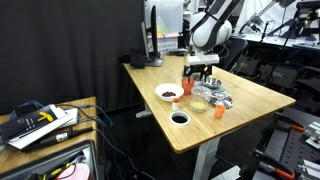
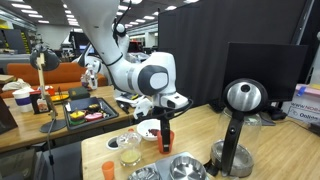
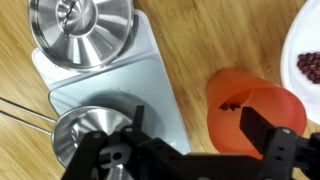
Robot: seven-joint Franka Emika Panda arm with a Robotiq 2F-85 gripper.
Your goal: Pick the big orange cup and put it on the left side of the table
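The big orange cup (image 1: 187,86) stands upright on the light wooden table (image 1: 255,100), next to a white bowl. It also shows in an exterior view (image 2: 166,137). In the wrist view I look down into the cup (image 3: 262,105), and a few dark bits lie at its bottom. My gripper (image 2: 165,112) is open and hangs just above the cup. In the wrist view my gripper (image 3: 198,120) has one finger over the cup's mouth and the other over the metal tray, either side of the cup's left rim. It holds nothing.
A small orange cup (image 1: 219,111) and a clear glass pitcher (image 1: 201,101) stand near the table's front. A silver tray (image 3: 150,85) carries a metal bowl (image 3: 80,30) and a metal lid. There is a white bowl of red beans (image 3: 306,60), a cable hole in the table (image 1: 180,118) and a black stand (image 2: 236,130).
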